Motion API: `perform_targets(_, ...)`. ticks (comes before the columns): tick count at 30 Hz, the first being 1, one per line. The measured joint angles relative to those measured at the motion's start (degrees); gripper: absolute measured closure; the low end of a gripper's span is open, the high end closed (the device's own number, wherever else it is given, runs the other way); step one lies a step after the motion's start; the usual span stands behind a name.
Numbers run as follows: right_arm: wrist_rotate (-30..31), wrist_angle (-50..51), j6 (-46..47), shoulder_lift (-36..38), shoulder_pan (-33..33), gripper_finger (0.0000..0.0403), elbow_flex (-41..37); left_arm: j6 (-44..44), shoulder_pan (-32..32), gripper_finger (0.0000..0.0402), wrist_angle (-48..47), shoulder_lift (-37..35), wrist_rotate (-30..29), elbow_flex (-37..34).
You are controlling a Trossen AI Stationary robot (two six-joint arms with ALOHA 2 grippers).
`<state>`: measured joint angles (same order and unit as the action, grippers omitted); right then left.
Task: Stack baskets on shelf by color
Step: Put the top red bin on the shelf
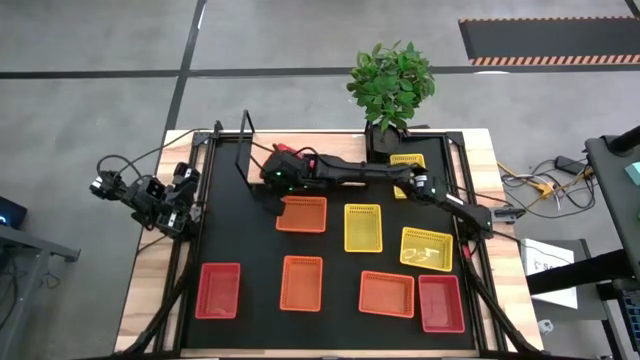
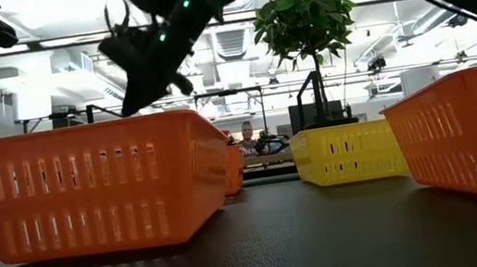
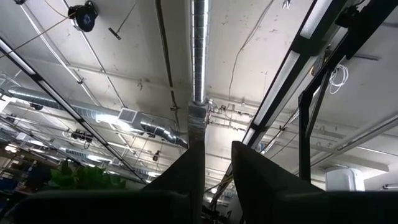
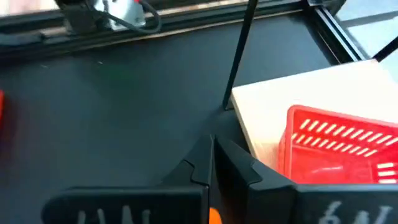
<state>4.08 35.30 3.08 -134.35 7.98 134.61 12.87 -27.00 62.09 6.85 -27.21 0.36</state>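
**Entry: table seen from above, 12 o'clock at the plant (image 1: 390, 85)**

- Shelf (image 4: 273, 106): light board at about 11 o'clock on the mat, with its black frame (image 1: 247, 140) upright on the outer end. It holds one red basket (image 4: 342, 143), which I judge to be the start of the red pile.
- Right gripper (image 4: 211, 163): reached across to 10 o'clock, at the near edge of the shelf. Its fingers are pressed together and grip nothing I can make out (an orange speck shows low between them, too small to name). It hangs just off the 9 o'clock end of an orange basket (image 1: 302, 213), which is probably the next pick.
- Left gripper (image 3: 214, 171): parked off the 9 o'clock edge and tipped up at the ceiling. Its fingers are slightly parted and hold nothing.
- Loose baskets, most lying apart from the rest and so easy to reach:
  - Orange: at 6 o'clock (image 1: 301, 282) and 5 o'clock (image 1: 386, 293).
  - Red: at 7 o'clock (image 1: 219, 290) and 5 o'clock (image 1: 441, 303).
  - Yellow: at centre (image 1: 363, 227), 3 o'clock (image 1: 426, 248) and 1 o'clock by the plant (image 1: 407, 162).
- Progress, as I judge it: early, with eight baskets left to shelve.
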Motion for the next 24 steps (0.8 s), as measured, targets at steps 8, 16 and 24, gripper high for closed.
perform_targets(8,5.6,-0.5,-0.3,-4.0,2.1,0.0394,0.0,0.0,0.0,0.0339,0.0,-0.1,0.0,0.0)
perform_targets(16,11.3,-3.6,1.4,-4.4,4.4,0.0394,0.0,0.0,0.0,0.0339,0.0,-0.1,0.0,0.0)
perform_targets(24,11.8,2.1,-0.1,0.5,4.3,0.0394,0.3,0.1,0.0,0.0339,0.4,-0.1,0.0,0.0)
